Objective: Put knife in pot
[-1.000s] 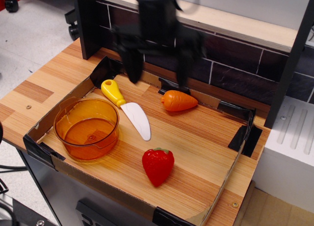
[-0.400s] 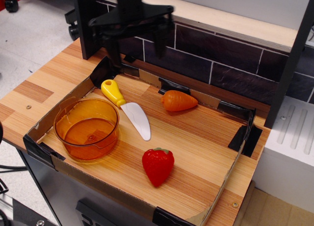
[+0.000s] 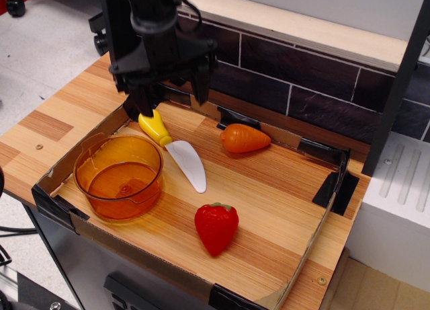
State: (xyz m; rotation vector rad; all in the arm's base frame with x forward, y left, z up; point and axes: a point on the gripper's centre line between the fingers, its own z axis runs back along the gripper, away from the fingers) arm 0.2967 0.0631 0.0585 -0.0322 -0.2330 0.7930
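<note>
The knife (image 3: pixel 183 159) lies on the wooden tray (image 3: pixel 275 189) with its yellow handle toward the back left and its white blade toward the front right. The orange translucent pot (image 3: pixel 144 192) stands empty at the tray's front left, just left of the knife. My black gripper (image 3: pixel 170 101) hangs open over the back left of the tray, right above the handle. Its left finger (image 3: pixel 142 98) hides the handle's far end, and its right finger is apart from the knife. It holds nothing.
A toy carrot (image 3: pixel 244 138) lies at the back middle of the tray and a red strawberry (image 3: pixel 216 226) at the front middle. Low cardboard walls with black tape ring the tray. A dark tiled wall (image 3: pixel 302 81) with a shelf stands behind.
My gripper has moved from the back middle, near the carrot, leftward and down to just above the knife's handle. The knife, pot, carrot and strawberry have not moved.
</note>
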